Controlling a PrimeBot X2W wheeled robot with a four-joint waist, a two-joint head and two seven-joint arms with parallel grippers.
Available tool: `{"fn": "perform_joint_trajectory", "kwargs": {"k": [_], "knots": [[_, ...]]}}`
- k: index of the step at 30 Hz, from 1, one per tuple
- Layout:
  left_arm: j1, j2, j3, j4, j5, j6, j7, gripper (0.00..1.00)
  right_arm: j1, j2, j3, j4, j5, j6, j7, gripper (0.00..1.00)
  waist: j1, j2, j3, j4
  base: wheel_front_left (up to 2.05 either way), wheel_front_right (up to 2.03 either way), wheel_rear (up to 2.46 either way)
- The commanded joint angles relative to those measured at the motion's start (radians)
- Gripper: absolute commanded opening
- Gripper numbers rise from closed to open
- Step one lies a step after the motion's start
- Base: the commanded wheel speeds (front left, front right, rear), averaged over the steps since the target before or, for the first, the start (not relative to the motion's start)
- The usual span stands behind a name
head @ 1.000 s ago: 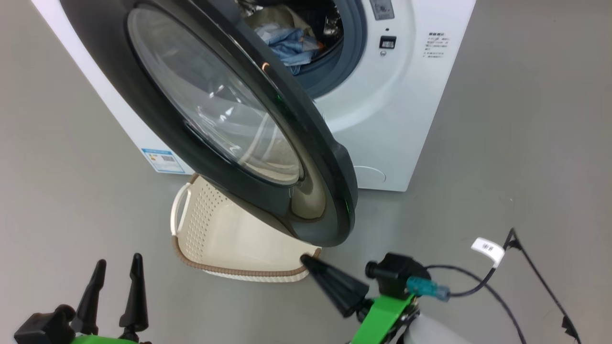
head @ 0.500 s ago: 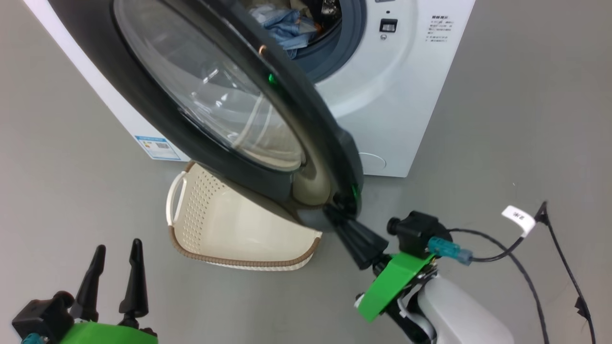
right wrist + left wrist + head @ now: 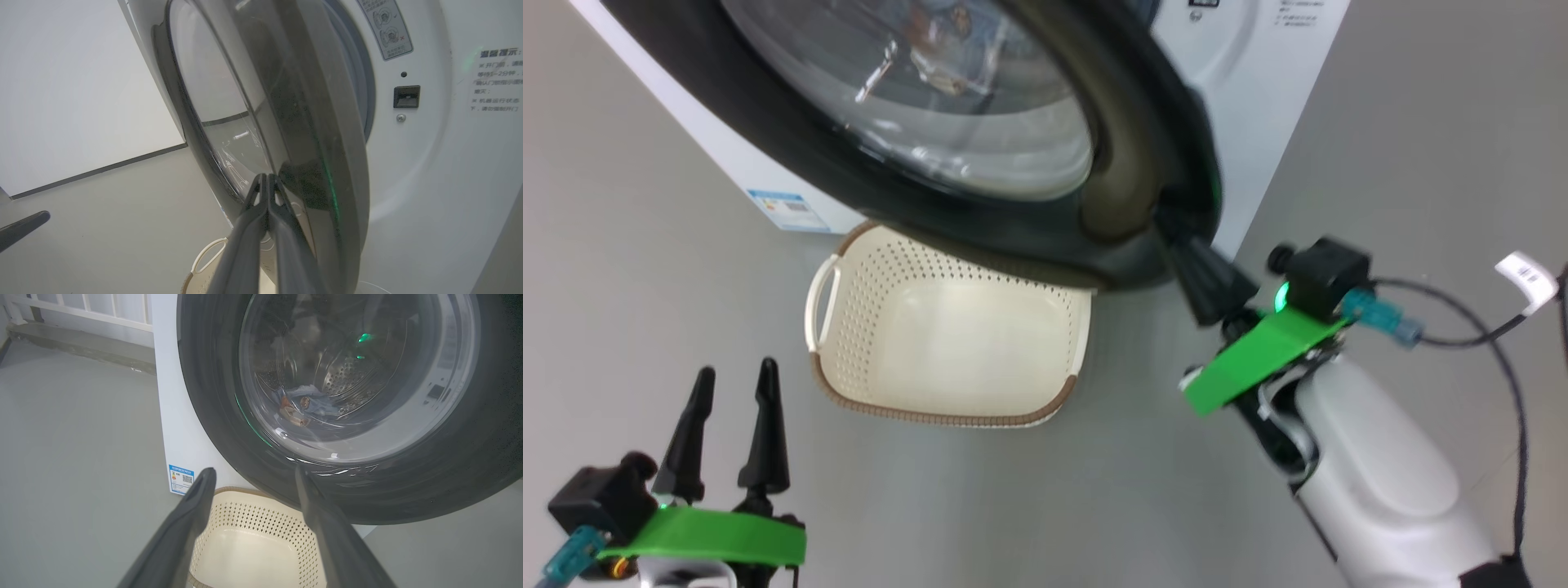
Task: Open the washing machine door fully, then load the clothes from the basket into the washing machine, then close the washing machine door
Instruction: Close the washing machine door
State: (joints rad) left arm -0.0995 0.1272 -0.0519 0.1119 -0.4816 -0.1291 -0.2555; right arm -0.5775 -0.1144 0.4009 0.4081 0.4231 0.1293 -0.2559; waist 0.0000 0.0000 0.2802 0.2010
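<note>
The door [image 3: 1013, 237] hangs part-way swung, filling the head view from 10 to 1 o'clock, and the right wrist view shows an open gap between its black rim and the white front of the washing machine [image 3: 1258, 122]. Through the glass in the left wrist view a blue garment with orange patches [image 3: 304, 404] lies in the steel drum, while the basket [image 3: 947, 418] sits bare on the floor below the door's lower rim, toward 6 o'clock. Loading looks done, so the step in hand is most likely the closing. The right hand [image 3: 1176, 233] is clenched, fingers pressed together and grasping nothing, with its tips against the rim's free edge at about 2 o'clock. The left hand [image 3: 735, 371] is released, fingers spread, low at 8 o'clock and well apart from both door and basket. To do this well, the push should stay on that outer edge, farthest from the hinge, and follow the door's arc rather than drive straight — the rim is glossy and curved, so closed tips could skid off toward the glass. A firm last press will probably be needed for the catch to seat, and whether the rim clears the basket cannot be told from here.
</note>
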Motion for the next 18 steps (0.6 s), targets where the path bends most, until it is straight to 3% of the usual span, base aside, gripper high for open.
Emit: {"fn": "perform_joint_trajectory", "kwargs": {"k": [1,18], "knots": [[-0.039,0.016,0.029,-0.029,-0.013,-0.002,-0.006,1.0,-0.038,0.007,-0.011,-0.018,-0.013,0.001,-0.006,0.0,0.0,0.0,0.03,0.015,0.0,0.0,0.0],[-0.146,-0.003,-0.017,-0.036,-0.032,-0.002,-0.006,1.0,-0.293,-0.003,-0.221,0.076,-0.071,0.001,-0.006,0.0,0.0,0.0,0.145,0.087,0.0,0.0,0.0]]}}
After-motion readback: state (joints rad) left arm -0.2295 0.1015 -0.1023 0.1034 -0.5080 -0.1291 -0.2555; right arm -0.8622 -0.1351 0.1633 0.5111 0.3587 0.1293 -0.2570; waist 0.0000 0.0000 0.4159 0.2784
